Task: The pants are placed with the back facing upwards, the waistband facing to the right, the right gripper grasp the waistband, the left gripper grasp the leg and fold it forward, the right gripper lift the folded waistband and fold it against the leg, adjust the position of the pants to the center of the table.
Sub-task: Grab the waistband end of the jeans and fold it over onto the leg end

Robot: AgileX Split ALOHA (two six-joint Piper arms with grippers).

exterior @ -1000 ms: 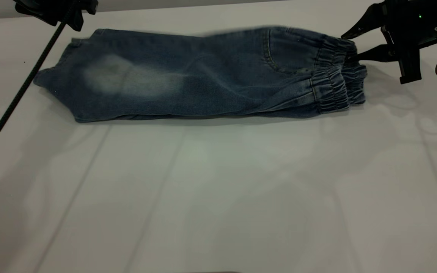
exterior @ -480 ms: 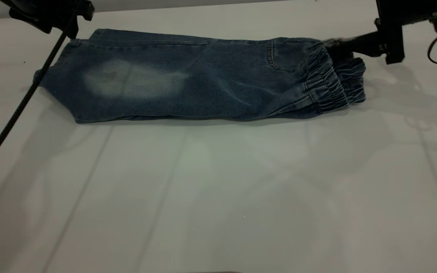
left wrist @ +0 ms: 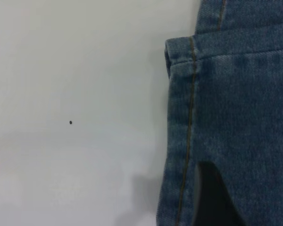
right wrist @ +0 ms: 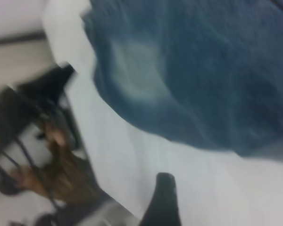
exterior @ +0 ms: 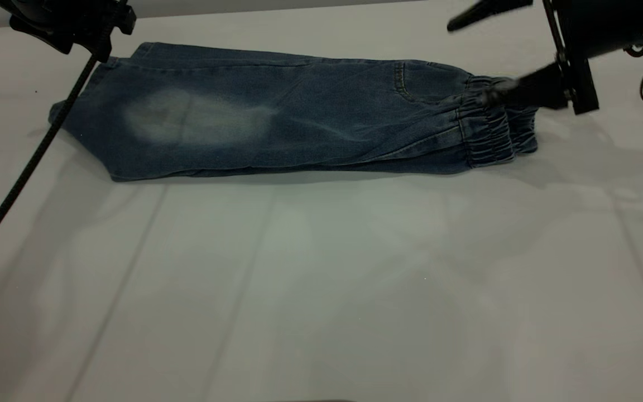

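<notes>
A: Exterior view first. Where are the pants?

B: The pants [exterior: 293, 111] lie flat on the white table [exterior: 321, 279], folded lengthwise, in the far half of the surface around twelve o'clock. The gathered waistband [exterior: 494, 120] sits at the three o'clock end, the leg hem [exterior: 84, 106] at the nine o'clock end, with a pale faded patch near the hem.

A: And the right arm?

B: It reaches in from about two o'clock. The right gripper [exterior: 486, 53] is spread wide: one finger points out above the cloth at the top edge of the view, the other has its tip in the air above the waistband. Nothing is pinched between them.

A: The left arm?

B: The left gripper [exterior: 67, 22] hangs at roughly ten o'clock, just beyond the hem corner, a black cable [exterior: 25, 167] trailing from it toward eight o'clock. I cannot tell how wide it stands from here.

A: Left wrist view?

B: It looks straight down on the hem corner [left wrist: 188, 52] with its orange stitching, bare table beside it. One dark fingertip [left wrist: 212, 197] shows over the denim; the second barely shows at the edge, so its spread is unclear.

A: Right wrist view?

B: Blurred. Denim fills the upper part, the faded patch [right wrist: 137, 70] visible, and one dark fingertip [right wrist: 162, 200] sits over bare table, clear of the cloth.
</notes>
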